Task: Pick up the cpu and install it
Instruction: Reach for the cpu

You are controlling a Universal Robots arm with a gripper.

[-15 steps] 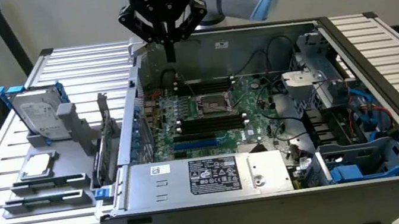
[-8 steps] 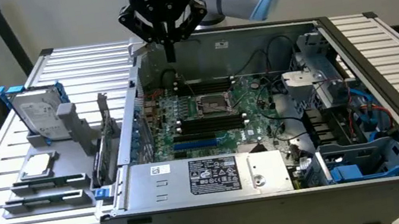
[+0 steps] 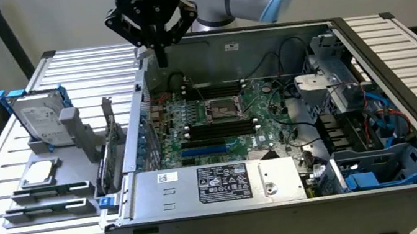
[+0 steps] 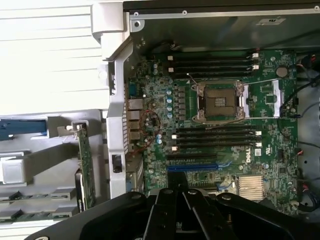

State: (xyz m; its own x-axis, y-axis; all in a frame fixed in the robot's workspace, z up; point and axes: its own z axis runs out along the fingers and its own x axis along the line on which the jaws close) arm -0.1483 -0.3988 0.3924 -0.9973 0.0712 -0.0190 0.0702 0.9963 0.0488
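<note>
The cpu [image 3: 39, 172] lies flat on a grey holder [image 3: 71, 152] at the left of the exterior frame, outside the open computer case [image 3: 292, 220]. It is well apart from the gripper [image 3: 159, 57], which hangs at upper centre above the case's far wall, fingers closed on nothing. The cpu is a small square with a shiny silver top and a thin darker rim.

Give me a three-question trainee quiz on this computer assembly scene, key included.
1. True or false: the hand holds the cpu.
2. The motherboard socket is: A) empty, B) filled by a chip, C) under a fan.
3. Fill in: the cpu lies on the grey fixture, to the exterior view's ____ of the computer case.
Key: 1 false; 2 A; 3 left.
</note>
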